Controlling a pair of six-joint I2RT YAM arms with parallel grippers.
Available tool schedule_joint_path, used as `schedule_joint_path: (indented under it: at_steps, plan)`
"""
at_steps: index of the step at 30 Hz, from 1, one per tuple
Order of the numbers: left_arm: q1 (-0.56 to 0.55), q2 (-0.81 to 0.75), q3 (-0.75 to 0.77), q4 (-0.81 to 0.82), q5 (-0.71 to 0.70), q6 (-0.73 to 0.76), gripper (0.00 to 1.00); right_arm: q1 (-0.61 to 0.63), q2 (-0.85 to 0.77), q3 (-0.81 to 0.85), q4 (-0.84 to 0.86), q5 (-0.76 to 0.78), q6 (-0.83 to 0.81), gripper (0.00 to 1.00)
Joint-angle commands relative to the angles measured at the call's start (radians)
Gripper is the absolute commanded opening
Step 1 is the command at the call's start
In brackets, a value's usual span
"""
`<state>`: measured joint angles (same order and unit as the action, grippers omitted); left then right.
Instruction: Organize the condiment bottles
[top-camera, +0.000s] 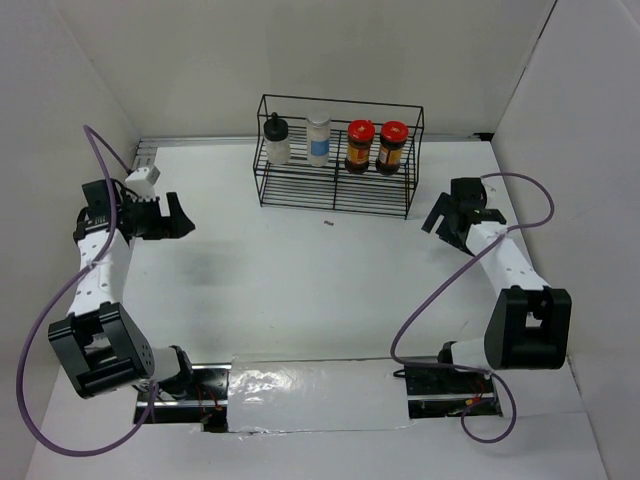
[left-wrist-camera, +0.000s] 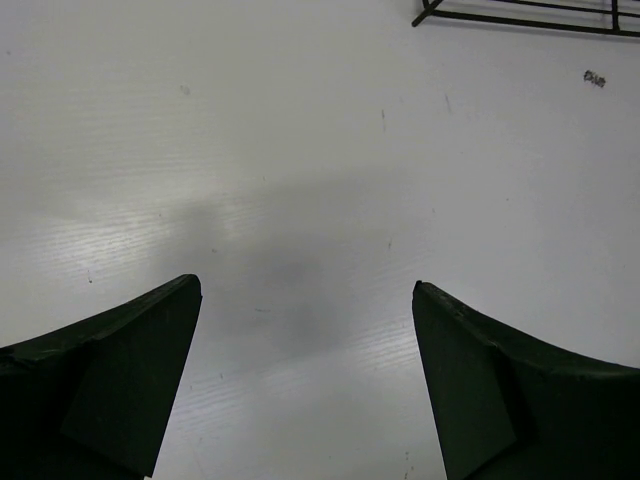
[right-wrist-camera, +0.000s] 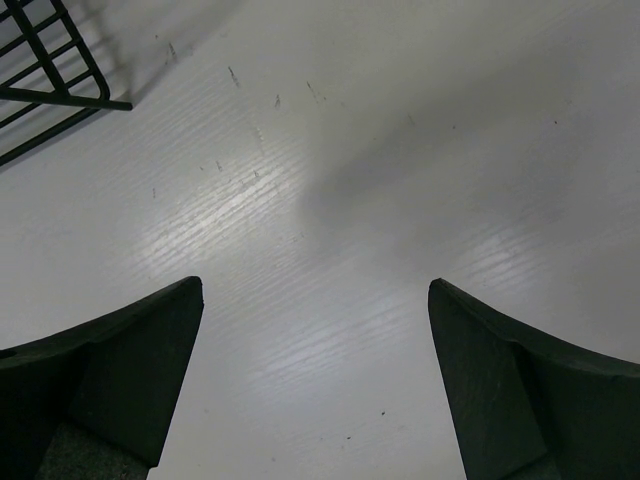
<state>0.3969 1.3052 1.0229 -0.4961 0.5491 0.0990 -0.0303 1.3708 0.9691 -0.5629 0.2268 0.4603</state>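
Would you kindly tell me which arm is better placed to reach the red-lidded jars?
Right, probably: the right gripper hangs open beside the rack's right end, where both red-lidded jars stand; the left gripper, also open, is farther off, past the white bottles.

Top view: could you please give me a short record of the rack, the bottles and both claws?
rack: black wire, upright, far side of table
contents, left to right: black-capped bottle, silver-capped bottle, two red-lidded jars, all upright
left claw: open, empty, above table
right claw: open, empty, near rack's right end
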Motion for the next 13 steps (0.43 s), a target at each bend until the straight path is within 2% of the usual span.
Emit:
schedule_joint_path:
  at_steps: [1, 8, 11, 13]
  plan:
    - [0.010, 0.003, 0.045, 0.011, 0.081, -0.013, 0.99, 0.006, -0.050, 0.017, -0.005, 0.022, 0.012, 1.00]
    - [0.013, 0.008, 0.039, 0.013, 0.114, -0.018, 0.99, 0.007, -0.160, -0.021, 0.037, 0.014, -0.023, 1.00]
    - [0.016, 0.008, 0.037, 0.010, 0.127, -0.016, 0.99, 0.007, -0.258, -0.068, 0.109, -0.039, -0.051, 1.00]
    - [0.019, 0.011, 0.037, 0.007, 0.138, -0.018, 0.99, 0.020, -0.338, -0.105, 0.191, -0.012, -0.049, 1.00]
